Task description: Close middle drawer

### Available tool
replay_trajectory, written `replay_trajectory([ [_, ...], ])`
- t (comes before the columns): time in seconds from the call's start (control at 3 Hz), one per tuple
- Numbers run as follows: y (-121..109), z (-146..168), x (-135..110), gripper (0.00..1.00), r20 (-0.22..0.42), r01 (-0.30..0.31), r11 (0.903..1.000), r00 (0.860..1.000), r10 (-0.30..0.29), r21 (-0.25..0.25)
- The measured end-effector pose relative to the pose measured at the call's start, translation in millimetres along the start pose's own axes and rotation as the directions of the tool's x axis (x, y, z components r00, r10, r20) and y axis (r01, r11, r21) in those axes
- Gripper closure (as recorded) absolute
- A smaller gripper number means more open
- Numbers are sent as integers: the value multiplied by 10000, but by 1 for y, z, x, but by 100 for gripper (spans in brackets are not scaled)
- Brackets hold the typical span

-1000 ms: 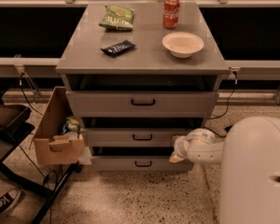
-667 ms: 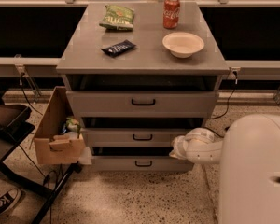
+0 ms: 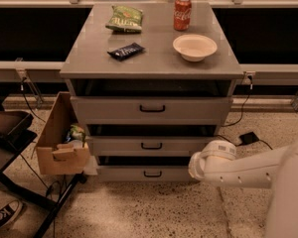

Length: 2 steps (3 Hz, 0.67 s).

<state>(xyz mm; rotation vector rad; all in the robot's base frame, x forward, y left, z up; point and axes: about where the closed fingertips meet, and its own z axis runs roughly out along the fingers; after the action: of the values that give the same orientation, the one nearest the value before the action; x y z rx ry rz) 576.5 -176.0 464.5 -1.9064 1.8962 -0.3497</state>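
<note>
Since a second ago the hand has slipped slightly back to the right, and the pale tip that showed at its end is no longer visible. It now sits at the end of the white arm, just below the right corner of the middle drawer. Whether it touches that corner cannot be told, but it is clenched.

The middle drawer has not shifted. Its grey front stands a little forward, with a dark strip open along its top edge and a small black bar handle at its centre. The top drawer, directly above it, is wider, and its lower edge overhangs that strip. The bottom drawer, directly below, is narrower, and the arm's end covers its right end.

Left of the middle drawer, a cardboard box sits just beside its left edge, so that side is crowded. Farther left are a black stand and a sneaker. The speckled floor in front of the middle drawer lies open, while the arm crosses the floor to the right. Behind the arm on that side lies a black adapter with its cable.

Above the middle drawer, the counter carries a green bag, a red can, a white bowl and a dark wrapper, all set back from its front edge.
</note>
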Motion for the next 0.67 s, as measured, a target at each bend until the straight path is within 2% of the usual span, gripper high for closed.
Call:
replay_trajectory([
  [0.33,44,-77,17,100,-1488,1175,9884,9802,-1309,-960],
  [0.67,87,-144,35,100,-2256,824,9862,9676,-1138,-1439],
])
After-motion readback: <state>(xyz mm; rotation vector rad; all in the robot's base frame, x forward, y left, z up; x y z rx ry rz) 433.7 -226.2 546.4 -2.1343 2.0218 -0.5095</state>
